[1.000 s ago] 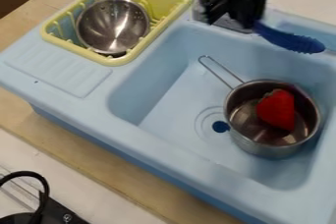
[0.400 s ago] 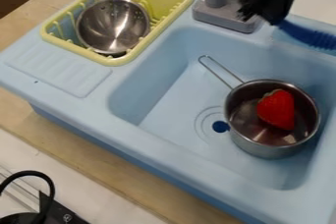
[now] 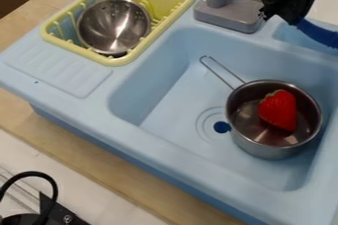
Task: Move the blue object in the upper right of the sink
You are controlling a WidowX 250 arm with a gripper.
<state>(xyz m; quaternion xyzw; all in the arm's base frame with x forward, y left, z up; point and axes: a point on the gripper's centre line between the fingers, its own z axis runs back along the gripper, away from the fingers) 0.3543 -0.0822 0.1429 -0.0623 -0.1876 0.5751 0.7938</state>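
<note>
In the camera view, we see the end effector [image 3: 284,18] at the upper right, closed on one end of the blue object [image 3: 318,34], its fingers only as far apart as that end. We find the blue object at the sink's upper right, by the back rim, to the right of the grey faucet base [image 3: 231,14]. The light blue sink [image 3: 165,142] rests on a wooden table [image 3: 86,167]; at its upper left we see a yellow rack [image 3: 117,62] with a metal bowl [image 3: 113,25] in it. In the basin we have a metal pot [image 3: 267,147] beside the drain [image 3: 222,127], holding a red strawberry [image 3: 278,110], its handle pointing up and left. A black cable [image 3: 53,189] curves at the lower left. The blue object's long axis slants from the end effector down to the right, pointing at the view's right edge.
</note>
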